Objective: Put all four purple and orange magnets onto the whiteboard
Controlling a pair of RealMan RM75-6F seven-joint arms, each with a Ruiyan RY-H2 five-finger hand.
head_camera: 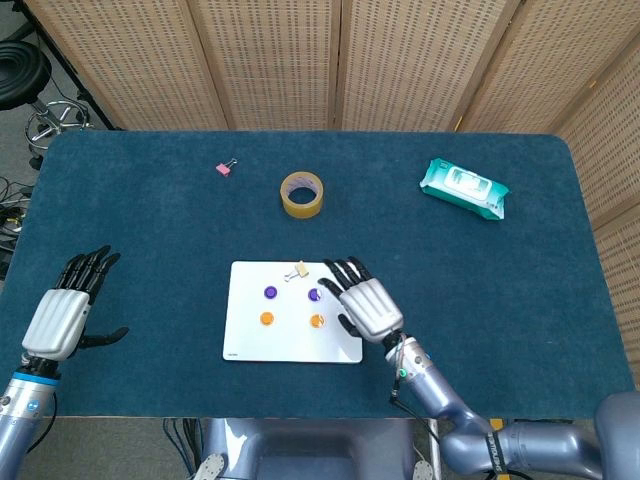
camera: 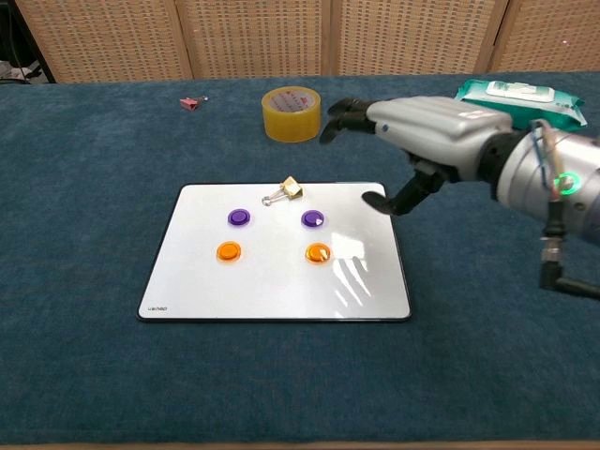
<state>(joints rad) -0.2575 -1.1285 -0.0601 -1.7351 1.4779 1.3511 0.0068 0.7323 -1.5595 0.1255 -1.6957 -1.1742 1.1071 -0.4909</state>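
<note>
The whiteboard (head_camera: 245, 335) (camera: 262, 286) lies on the blue table. On it sit two purple magnets (head_camera: 270, 293) (head_camera: 313, 294) and two orange magnets (head_camera: 267, 319) (head_camera: 317, 321); the chest view shows the same purple (camera: 239, 217) (camera: 313, 218) and orange (camera: 228, 251) (camera: 318, 252) magnets. My right hand (head_camera: 367, 304) (camera: 427, 136) hovers above the board's right edge, fingers spread, holding nothing. My left hand (head_camera: 62, 312) rests open near the table's left edge, seen only in the head view.
A gold binder clip (head_camera: 297, 270) (camera: 286, 190) lies at the board's top edge. A tape roll (head_camera: 301, 193) (camera: 292, 112), a pink clip (head_camera: 225, 168) (camera: 193, 101) and a teal wipes pack (head_camera: 463, 187) (camera: 520, 103) sit farther back.
</note>
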